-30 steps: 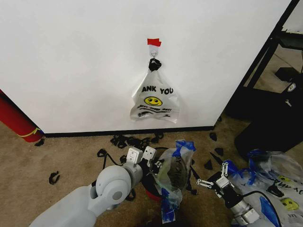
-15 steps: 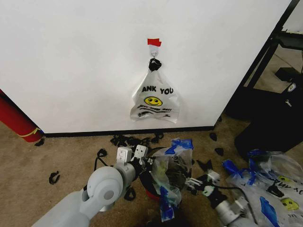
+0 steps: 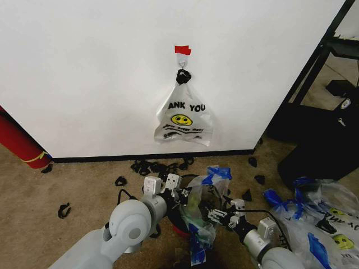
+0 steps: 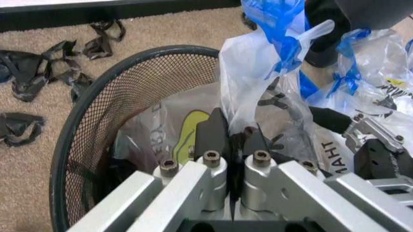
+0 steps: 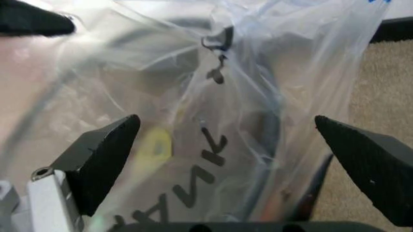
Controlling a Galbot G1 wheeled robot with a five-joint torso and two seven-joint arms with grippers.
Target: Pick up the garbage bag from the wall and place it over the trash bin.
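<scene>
Garbage bag partly draped on trash bin. Left tool pinches its film; right tool gapes wide w/ nothing held, rim still uncovered.

Right hand fingers spread wide around garbage bag (black print, yellow patch visible).

The garbage bag hides part of the trash bin.

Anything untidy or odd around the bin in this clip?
Yes. Torn black scraps litter the carpet below the wall, and loose bags are heaped on the floor on the robot's right. A bag hangs on the hook.
</scene>
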